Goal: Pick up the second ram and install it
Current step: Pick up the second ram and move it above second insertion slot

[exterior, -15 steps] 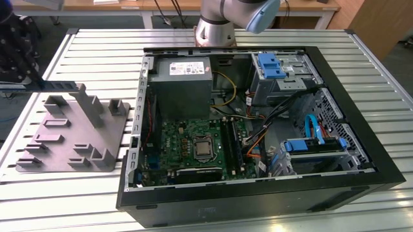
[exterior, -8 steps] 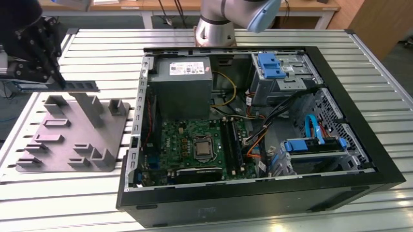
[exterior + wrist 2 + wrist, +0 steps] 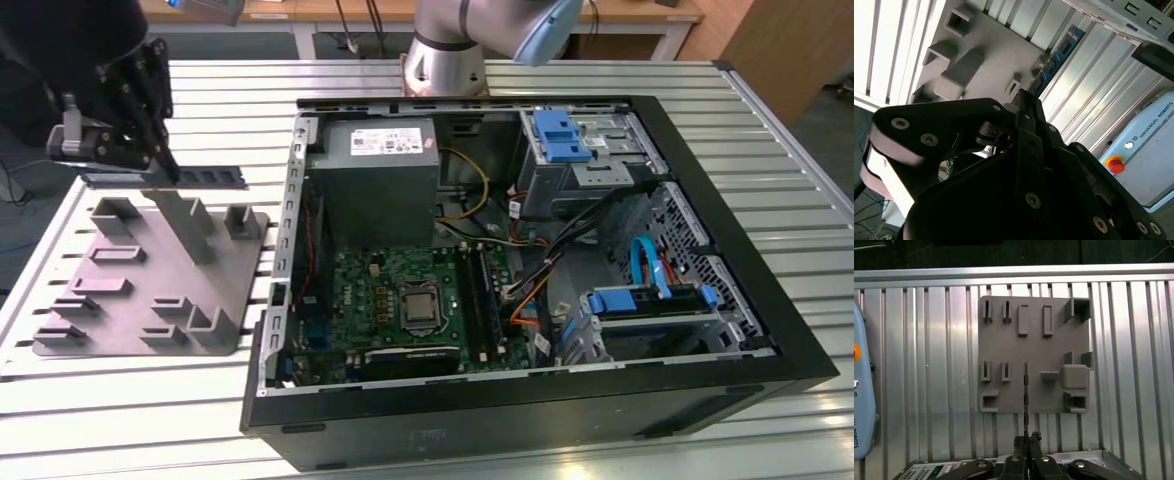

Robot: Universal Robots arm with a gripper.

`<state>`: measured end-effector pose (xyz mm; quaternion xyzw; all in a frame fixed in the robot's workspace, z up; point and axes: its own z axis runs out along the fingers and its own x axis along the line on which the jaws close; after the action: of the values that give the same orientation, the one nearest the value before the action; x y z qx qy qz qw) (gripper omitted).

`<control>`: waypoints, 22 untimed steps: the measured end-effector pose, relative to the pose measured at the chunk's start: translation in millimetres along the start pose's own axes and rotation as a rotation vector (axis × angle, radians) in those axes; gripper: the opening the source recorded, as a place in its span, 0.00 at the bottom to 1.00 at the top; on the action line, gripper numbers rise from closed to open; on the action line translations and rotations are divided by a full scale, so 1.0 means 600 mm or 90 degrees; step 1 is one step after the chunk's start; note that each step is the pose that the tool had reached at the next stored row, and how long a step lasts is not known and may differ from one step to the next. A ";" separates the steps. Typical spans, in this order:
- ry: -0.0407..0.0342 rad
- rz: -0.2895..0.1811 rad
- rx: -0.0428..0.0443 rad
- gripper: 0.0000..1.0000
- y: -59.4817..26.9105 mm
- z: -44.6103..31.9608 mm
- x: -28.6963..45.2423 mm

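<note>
The second ram (image 3: 214,178), a thin dark blue-green stick, hangs level above the far edge of the grey block (image 3: 134,300) at the exterior view's left. My gripper (image 3: 163,165) is shut on it from above, near the stick's middle. The second wrist view has the ram (image 3: 1056,60) running out past the closed fingertips (image 3: 1026,107), with the grey block (image 3: 979,45) beyond it. Seen edge-on in the first wrist view, the ram (image 3: 1025,390) is a thin line over the grey block (image 3: 1004,340), held by my gripper (image 3: 1027,437).
An open computer case (image 3: 801,360) lies at the exterior view's right, with a green motherboard (image 3: 387,290), long black slots (image 3: 483,295) and a grey power supply (image 3: 380,170) inside. The arm's base (image 3: 447,50) stands behind it. Everything rests on a slatted metal table (image 3: 134,400). A pale blue pendant (image 3: 1149,145) lies nearby.
</note>
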<state>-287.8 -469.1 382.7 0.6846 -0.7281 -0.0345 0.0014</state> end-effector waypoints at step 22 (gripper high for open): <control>0.0001 0.000 -0.0006 0.14 -0.147 -0.001 -0.015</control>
<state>-199.4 -465.2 378.9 0.6846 -0.7281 -0.0347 0.0018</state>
